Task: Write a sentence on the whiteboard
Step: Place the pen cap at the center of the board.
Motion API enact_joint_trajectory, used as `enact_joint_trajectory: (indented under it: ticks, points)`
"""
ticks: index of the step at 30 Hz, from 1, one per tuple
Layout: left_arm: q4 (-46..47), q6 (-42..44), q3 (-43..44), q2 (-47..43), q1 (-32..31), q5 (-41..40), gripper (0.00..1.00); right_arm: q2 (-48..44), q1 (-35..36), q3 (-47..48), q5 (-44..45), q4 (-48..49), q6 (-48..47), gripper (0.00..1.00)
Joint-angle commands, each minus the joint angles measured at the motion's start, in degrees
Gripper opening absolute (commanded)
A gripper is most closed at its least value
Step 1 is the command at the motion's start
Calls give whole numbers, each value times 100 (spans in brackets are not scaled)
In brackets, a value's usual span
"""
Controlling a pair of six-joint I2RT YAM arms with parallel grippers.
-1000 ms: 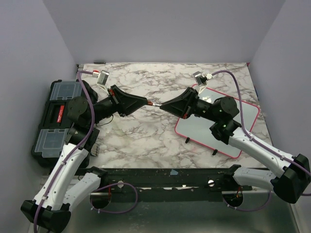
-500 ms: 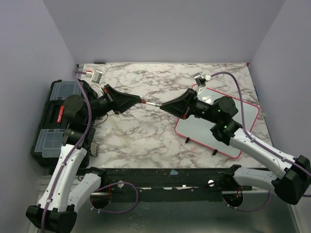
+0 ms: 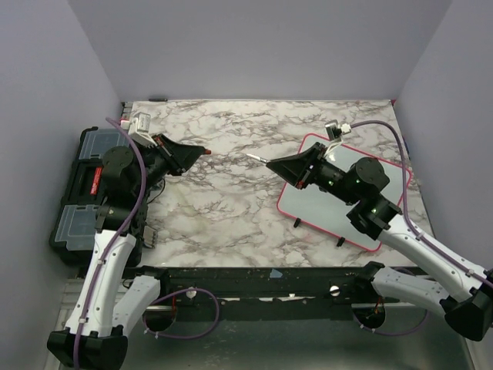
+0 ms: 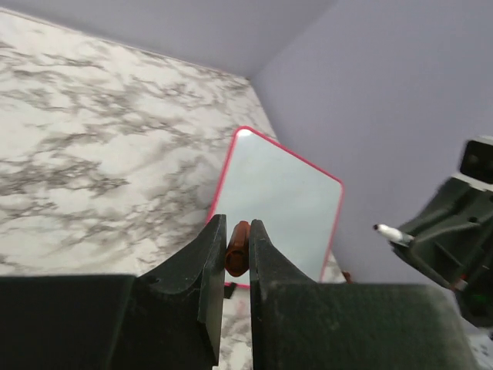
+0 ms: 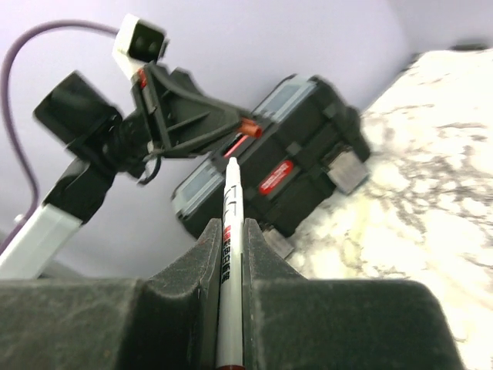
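The whiteboard [image 3: 317, 210] lies flat on the right of the marble table, white with a pink frame. The sentence is out of view; the board's surface [image 4: 279, 199] shows blank. My right gripper [image 3: 271, 163] hangs above the board's left edge, shut on a white marker [image 5: 230, 202] whose bare tip [image 3: 254, 158] points left. My left gripper [image 3: 199, 151] is off to the left, raised over the table, shut on a small red-brown marker cap [image 4: 237, 248]. A gap separates cap and marker tip. Seen from the right wrist, the cap [image 5: 247, 127] sits in the left jaws.
A black toolbox [image 3: 83, 189] with clear lid compartments and a red label stands at the table's left edge, beside the left arm. Purple walls close in the back and both sides. The board's two small black feet [image 3: 296, 223] stick out at its near edge.
The two grippers, tip to tip on the capped marker a second ago, have drawn apart. The cap went left with the left gripper; the marker went right with the right gripper.
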Motion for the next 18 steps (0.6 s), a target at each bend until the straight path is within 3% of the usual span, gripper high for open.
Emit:
enact_joint_trajectory:
  ticks: [1, 6, 12, 18]
  points:
    - [-802, 933, -166, 63, -398, -1621, 0, -292, 20, 85, 1486, -905, -337, 1]
    - [-991, 1119, -297, 552, -1079, -2916, 0, -397, 20, 309, 2252, -1533, -590, 1]
    - [-856, 1182, -576, 1369, -1417, -4302, 0, -551, 20, 359, 2545, -1882, -850, 1]
    - [-314, 950, -916, 2273, -1522, -4632, 0, -606, 20, 248, 2524, -1920, -946, 1]
